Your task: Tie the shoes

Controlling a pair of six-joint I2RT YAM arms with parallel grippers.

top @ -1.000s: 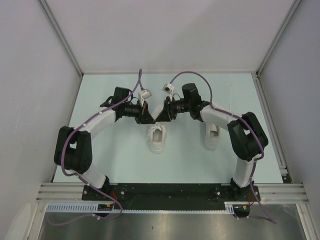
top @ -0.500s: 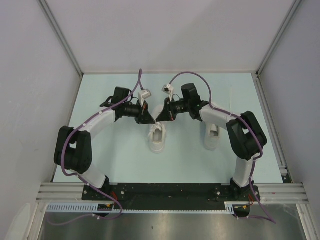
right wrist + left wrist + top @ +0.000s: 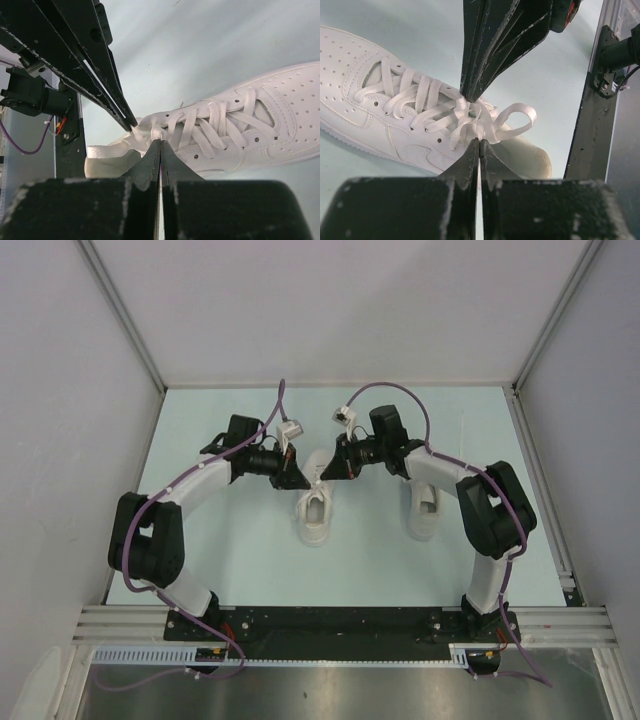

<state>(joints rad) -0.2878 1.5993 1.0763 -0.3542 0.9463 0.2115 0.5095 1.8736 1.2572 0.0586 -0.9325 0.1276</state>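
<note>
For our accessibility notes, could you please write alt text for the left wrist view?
The left hand, shut, pinches the laces of a white sneaker from below, while the right hand, also shut, pinches them from above. One lace loop sticks out to the right; the sneaker lies on a pale blue table.

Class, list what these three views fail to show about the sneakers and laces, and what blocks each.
1. Top view: knot of the middle sneaker, under the left gripper and right gripper.
2. Top view: far end of the second sneaker, under the right arm; its laces too small.
3. Left wrist view: ends of the lace, behind shut fingers; toe cut by left edge.
</note>
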